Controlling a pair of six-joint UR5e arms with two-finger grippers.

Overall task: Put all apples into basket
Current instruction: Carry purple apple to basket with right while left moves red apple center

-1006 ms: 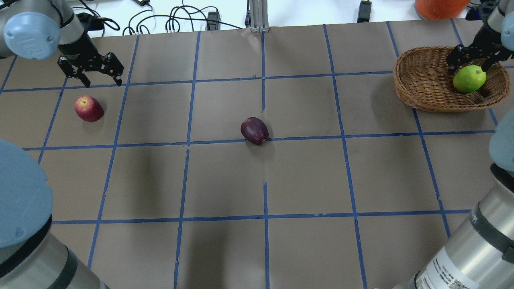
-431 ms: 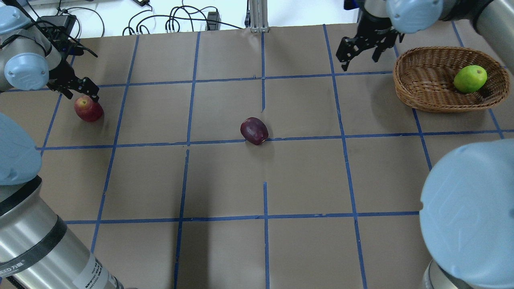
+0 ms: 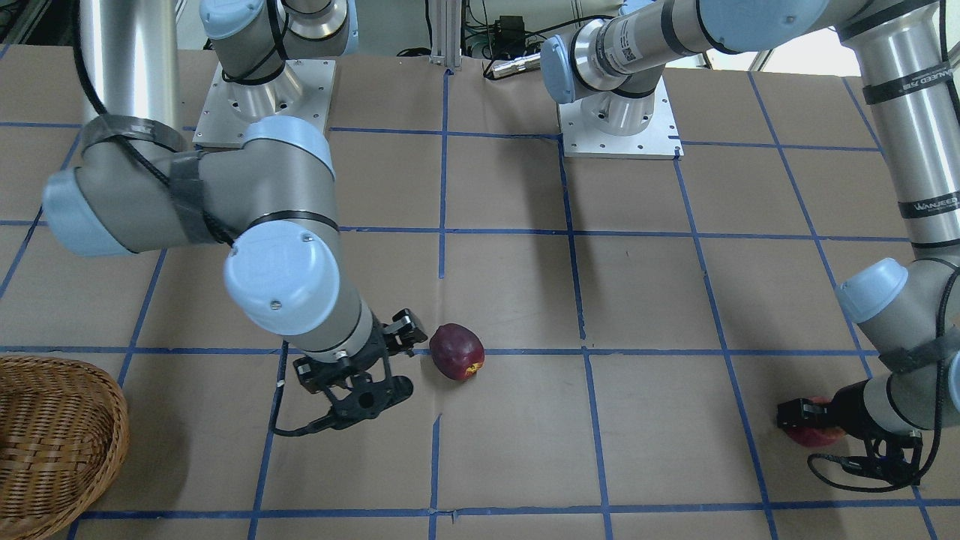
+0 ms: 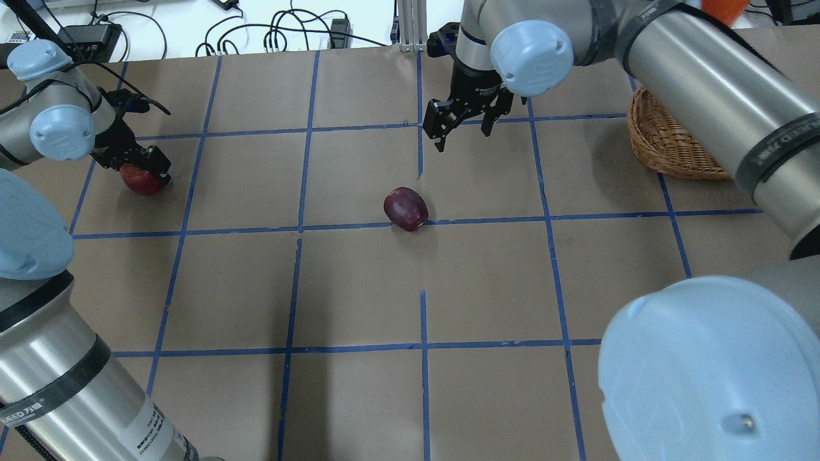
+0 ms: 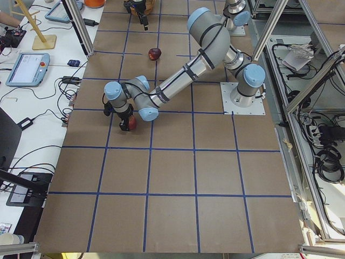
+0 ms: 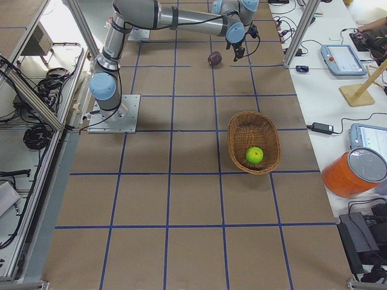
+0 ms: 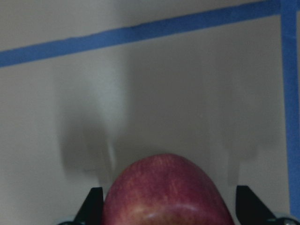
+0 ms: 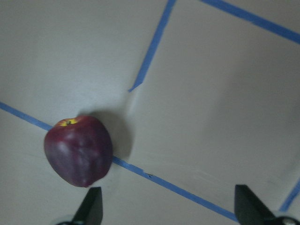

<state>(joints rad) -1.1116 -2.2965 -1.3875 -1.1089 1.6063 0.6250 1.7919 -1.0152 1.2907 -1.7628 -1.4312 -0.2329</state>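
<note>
The red apple lies at the table's far left. My left gripper is down over it, open, one finger on each side; the left wrist view shows the apple filling the gap. The dark maroon apple lies at mid-table. My right gripper hangs open and empty just beyond it; the right wrist view shows this apple at lower left. The lime green apple lies in the wicker basket. In the overhead view my right arm hides most of the basket.
Cables and power bricks lie past the table's far edge, beside an aluminium post. An orange bucket and tablets stand off the table's operator side. Blue tape lines grid the brown table.
My right gripper left the green apple in the basket and swung left to the table's middle. My left gripper came down from above onto the red apple.
</note>
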